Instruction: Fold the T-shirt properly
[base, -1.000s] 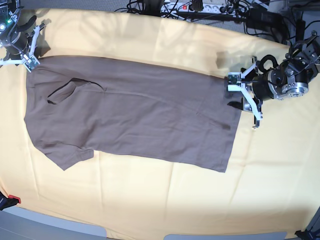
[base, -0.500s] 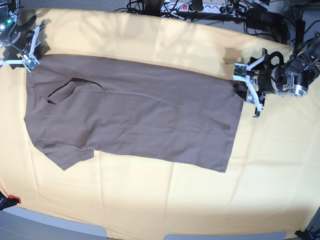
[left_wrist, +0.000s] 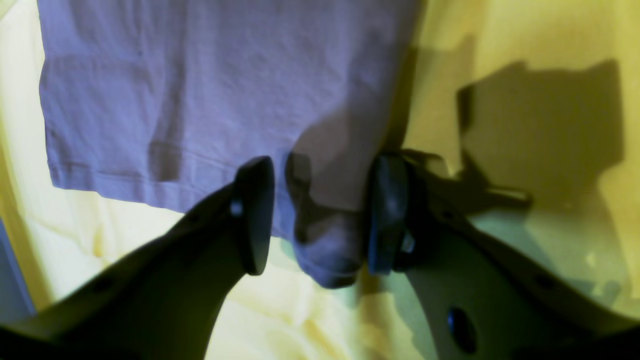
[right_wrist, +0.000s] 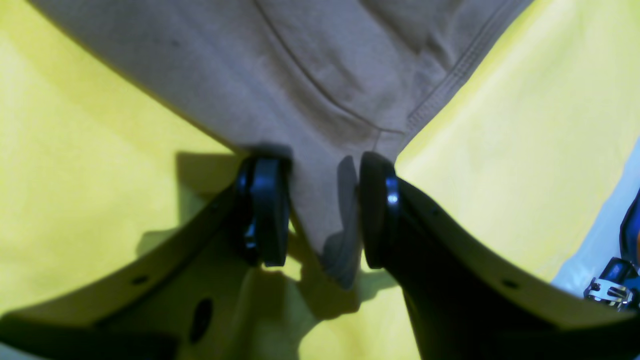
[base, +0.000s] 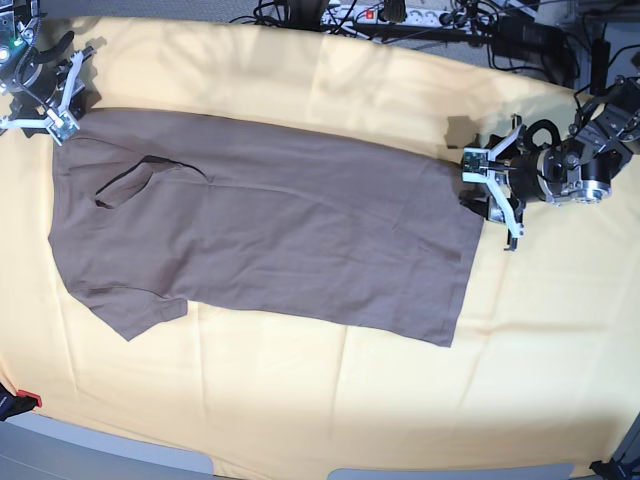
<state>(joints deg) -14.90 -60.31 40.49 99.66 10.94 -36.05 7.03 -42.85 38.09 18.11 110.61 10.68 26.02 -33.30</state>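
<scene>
The taupe T-shirt (base: 270, 230) lies flat and lengthwise on the yellow cloth, with one sleeve (base: 140, 310) sticking out at the front left. My left gripper (base: 488, 197) sits at the shirt's right edge. In the left wrist view the left gripper (left_wrist: 320, 215) is open, and a hem corner of the T-shirt (left_wrist: 200, 75) lies loose between its fingers (left_wrist: 255, 215). My right gripper (base: 62, 95) is at the far left corner. In the right wrist view the right gripper (right_wrist: 320, 210) is open around a corner of the T-shirt (right_wrist: 325, 65).
The pale yellow cloth (base: 300, 400) covers the whole table. Cables and a power strip (base: 400, 15) run along the back edge. A small red object (base: 25, 400) sits at the front left corner.
My left gripper came down slightly at the shirt's right edge. The right gripper opened wider at the far left corner. The shirt lies as before.
</scene>
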